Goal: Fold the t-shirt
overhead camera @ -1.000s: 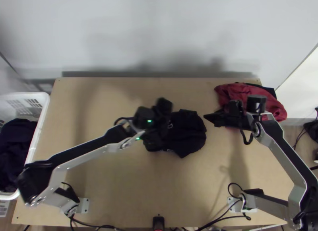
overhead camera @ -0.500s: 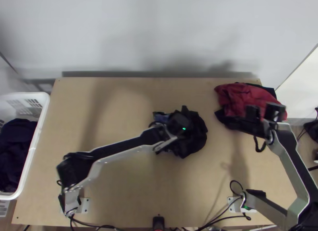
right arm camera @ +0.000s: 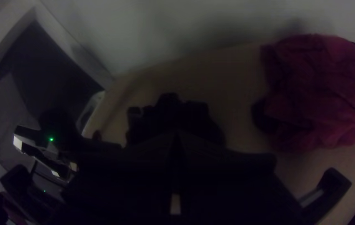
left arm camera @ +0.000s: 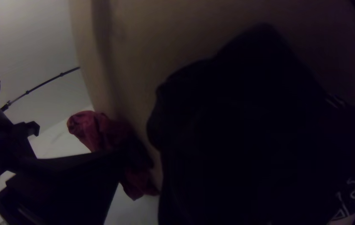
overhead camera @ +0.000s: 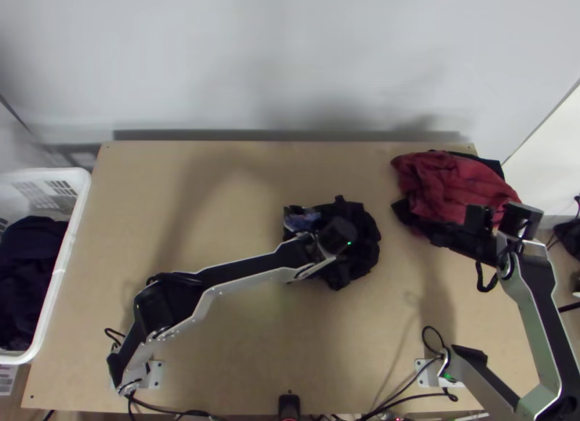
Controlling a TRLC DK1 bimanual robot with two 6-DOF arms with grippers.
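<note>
The tabletop (overhead camera: 239, 338) spans the space between both bases. The left arm (overhead camera: 250, 272) is stretched low toward its middle; the right arm (overhead camera: 536, 312) is elbowed out past the right edge, forearm angled back inward. The basket (overhead camera: 67, 254) stands at the left edge, a broad stretch of wood between it and the shirt. The red cloth (overhead camera: 449, 182) overhangs the right edge near the far corner. The shirt (overhead camera: 357, 258) lies bunched near the middle, under the left gripper (overhead camera: 337, 236), whose width I can't make out. The right gripper (overhead camera: 400, 208), its fingers together, is beside the red cloth.
</note>
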